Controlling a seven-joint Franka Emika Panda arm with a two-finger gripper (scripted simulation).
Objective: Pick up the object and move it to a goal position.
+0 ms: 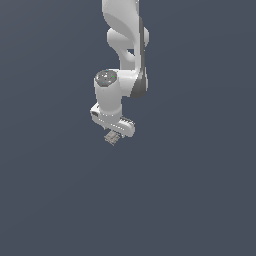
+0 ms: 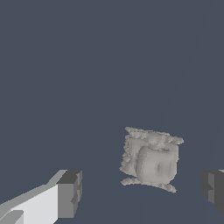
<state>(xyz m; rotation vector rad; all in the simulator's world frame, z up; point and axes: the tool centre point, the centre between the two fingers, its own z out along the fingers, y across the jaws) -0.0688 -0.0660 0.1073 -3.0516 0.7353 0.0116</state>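
My gripper [image 2: 140, 190] spread wide, fingers [image 2: 70, 192] straddling grey-beige lump [image 2: 151, 159] so closing traps it. Lump beyond fingertips, nearer one side, untouched. Resting on floor, probably; exterior view too small to confirm.

My arm [image 1: 122, 35] is looking like smooth white plastic with a soft sheen. My fingertips [image 2: 70, 193] are showing as matt dark grey pads. The object [image 2: 151, 159] is looking rough, lumpy and stone-like, dull grey-beige, with crumbly, ragged edges.
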